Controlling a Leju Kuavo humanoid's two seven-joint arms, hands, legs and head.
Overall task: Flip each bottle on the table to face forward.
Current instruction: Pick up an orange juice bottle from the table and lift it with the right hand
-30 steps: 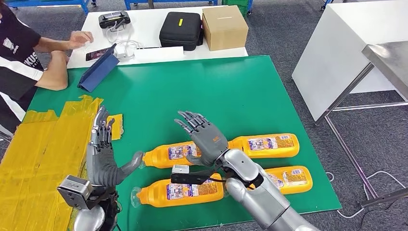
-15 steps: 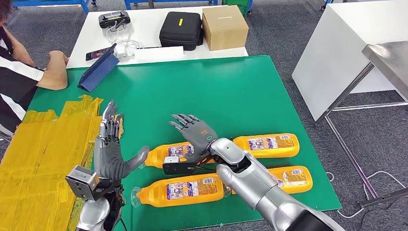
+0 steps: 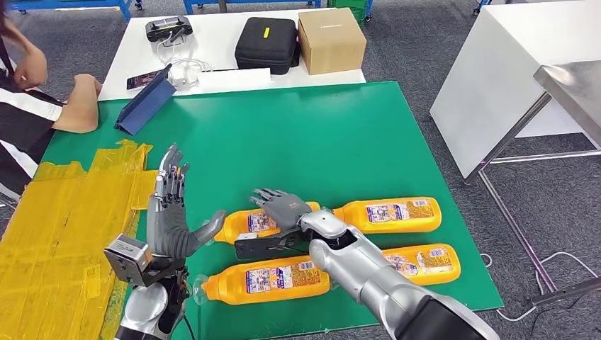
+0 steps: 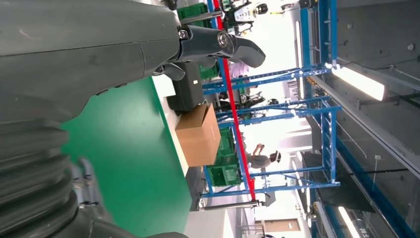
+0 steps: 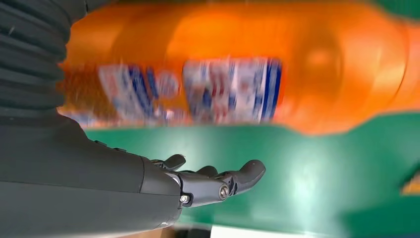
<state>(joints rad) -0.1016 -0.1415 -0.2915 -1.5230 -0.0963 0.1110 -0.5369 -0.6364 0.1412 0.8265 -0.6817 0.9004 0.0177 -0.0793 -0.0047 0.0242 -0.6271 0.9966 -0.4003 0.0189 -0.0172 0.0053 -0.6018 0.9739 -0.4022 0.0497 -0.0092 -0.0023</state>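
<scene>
Green worktop [image 3: 319, 134] across most of the head view, yellow tape patch [image 3: 64, 234] covering its 9 o'clock side. White table [image 3: 234, 42] at 12 o'clock beyond it, carrying a cardboard box [image 3: 330, 40], a black case [image 3: 266, 44], a controller [image 3: 169, 28] and a phone [image 3: 143, 79]; blue tablet cover [image 3: 145, 103] propped on the green edge nearby. Person's arm [image 3: 74, 106] leaning in at 10 o'clock.

Four orange bottles lying flat at 6 o'clock on the worktop, labels up, caps toward 9 o'clock: near-left bottle [image 3: 266, 279], far-left bottle [image 3: 248, 225], far-right bottle [image 3: 390, 214], near-right bottle [image 3: 425, 262], the last partly hidden behind the right forearm.

Right robot hand [image 3: 283, 207] palm down over the far-left bottle, fingers spread and reaching past its far side, gripping nothing; touching or just above, cannot tell. In the right wrist view, same robot hand [image 5: 198, 183] with fingers extended over green, blurred orange bottle [image 5: 237, 69] just beside.

Left robot hand [image 3: 171, 212] raised at 8 o'clock, palm facing the bottles, fingers straight and apart, thumb tip close to the far-left bottle's cap end, holding nothing. Left wrist view: fingers [image 4: 218, 44] stretched out, cardboard box [image 4: 198, 134] beyond.
</scene>
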